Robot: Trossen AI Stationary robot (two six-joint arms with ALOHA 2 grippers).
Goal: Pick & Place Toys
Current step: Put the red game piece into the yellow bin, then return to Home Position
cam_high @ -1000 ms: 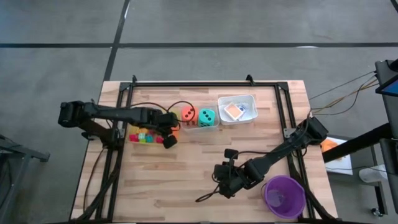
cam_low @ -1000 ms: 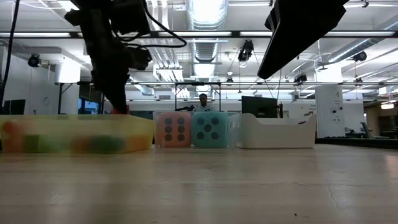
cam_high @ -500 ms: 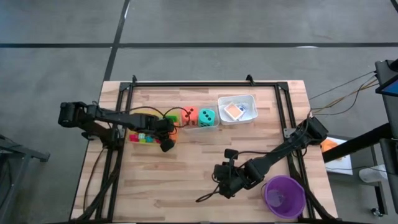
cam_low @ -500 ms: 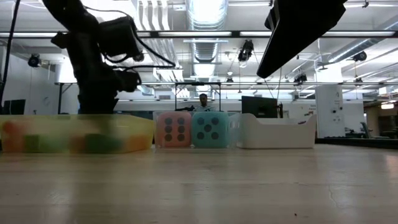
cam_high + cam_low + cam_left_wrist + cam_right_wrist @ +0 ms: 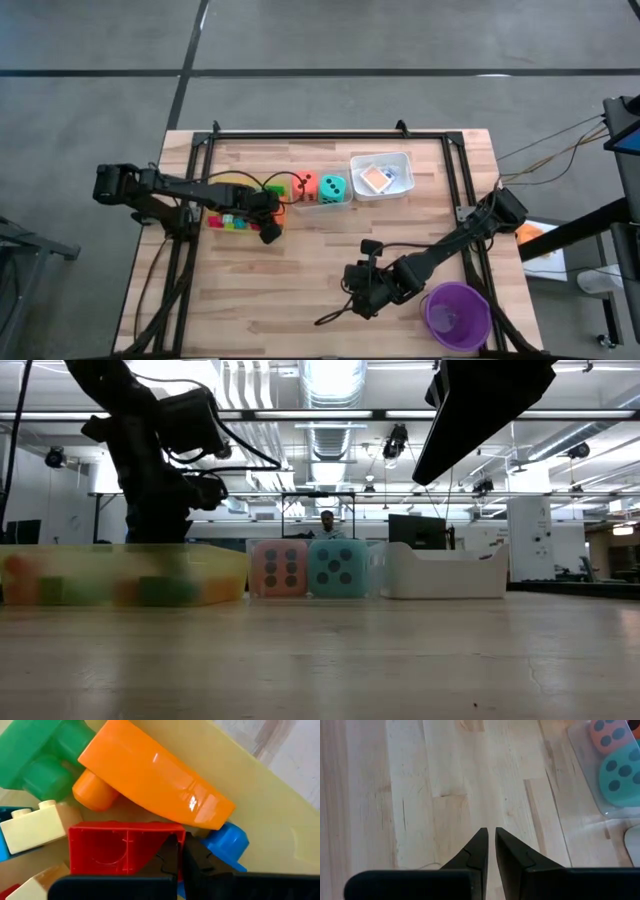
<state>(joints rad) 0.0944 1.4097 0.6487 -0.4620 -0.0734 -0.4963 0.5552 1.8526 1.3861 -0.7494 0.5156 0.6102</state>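
No readable writing is showing anywhere. The left gripper (image 5: 181, 851) is reaching into the yellow tray (image 5: 213, 186), its fingers pressed together against a red block (image 5: 120, 847) among glossy orange, green and blue blocks. Farther right, the right gripper (image 5: 489, 845) is hovering over bare worktop (image 5: 420, 795), fingers pinched together, empty.

Coloured blocks (image 5: 232, 221) heaped; two dice (image 5: 318, 186) side by side.

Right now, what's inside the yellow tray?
Inside the yellow tray are an orange block, a green block, a red block, a blue block and cream blocks. The shut left tool covers whatever lies beneath it.
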